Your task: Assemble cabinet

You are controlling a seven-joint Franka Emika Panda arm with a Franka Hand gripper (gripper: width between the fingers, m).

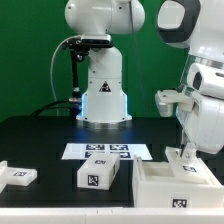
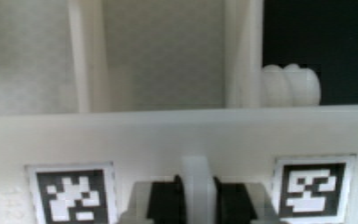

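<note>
White cabinet (image 2: 176, 135) blurred, cut off

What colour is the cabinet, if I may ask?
The cabinet is white, best seen in the exterior view.

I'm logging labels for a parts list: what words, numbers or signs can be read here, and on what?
Words, numbers, brands: none readable in either view.
Only square black-and-white code tags, no text: on the cabinet, the middle block, the block at the exterior view's left, the marker board.

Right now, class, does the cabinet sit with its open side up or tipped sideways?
Open side up: in the exterior view the cabinet sits flat, its hollow interior visible from above.
</note>
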